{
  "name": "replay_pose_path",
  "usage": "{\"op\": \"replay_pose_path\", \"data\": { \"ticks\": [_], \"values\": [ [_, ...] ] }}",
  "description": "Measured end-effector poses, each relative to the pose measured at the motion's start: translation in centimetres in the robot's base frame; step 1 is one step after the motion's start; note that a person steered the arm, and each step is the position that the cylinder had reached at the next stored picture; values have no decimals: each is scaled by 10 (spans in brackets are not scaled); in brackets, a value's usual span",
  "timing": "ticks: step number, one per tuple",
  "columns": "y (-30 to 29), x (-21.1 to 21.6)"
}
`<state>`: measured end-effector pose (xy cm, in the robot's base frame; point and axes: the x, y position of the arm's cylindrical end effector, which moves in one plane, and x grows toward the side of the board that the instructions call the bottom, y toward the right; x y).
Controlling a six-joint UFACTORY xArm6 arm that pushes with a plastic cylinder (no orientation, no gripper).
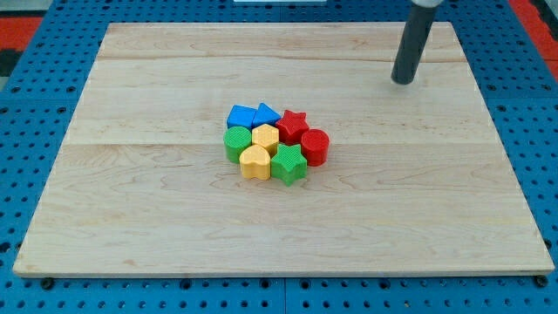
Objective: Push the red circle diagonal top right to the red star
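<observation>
The red circle (315,146) sits at the right end of a tight cluster of blocks near the board's middle. The red star (293,125) touches it on its upper left. My tip (402,82) is well away to the upper right of the cluster, near the board's top right, touching no block. The rod rises from it out of the view's top.
The cluster also holds a blue block (241,117), a blue triangle-like block (266,114), a green circle (236,142), a yellow hexagon (265,137), a yellow heart (255,162) and a green star (289,163). The wooden board (131,192) lies on a blue pegboard.
</observation>
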<state>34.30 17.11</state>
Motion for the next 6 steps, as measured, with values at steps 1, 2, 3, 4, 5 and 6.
{"op": "replay_pose_path", "data": {
  "ticks": [1, 2, 3, 4, 5, 6],
  "values": [
    [-8, 71],
    [-22, 141],
    [-62, 195],
    [-134, 174],
    [-161, 130],
    [-158, 105]
  ]
}}
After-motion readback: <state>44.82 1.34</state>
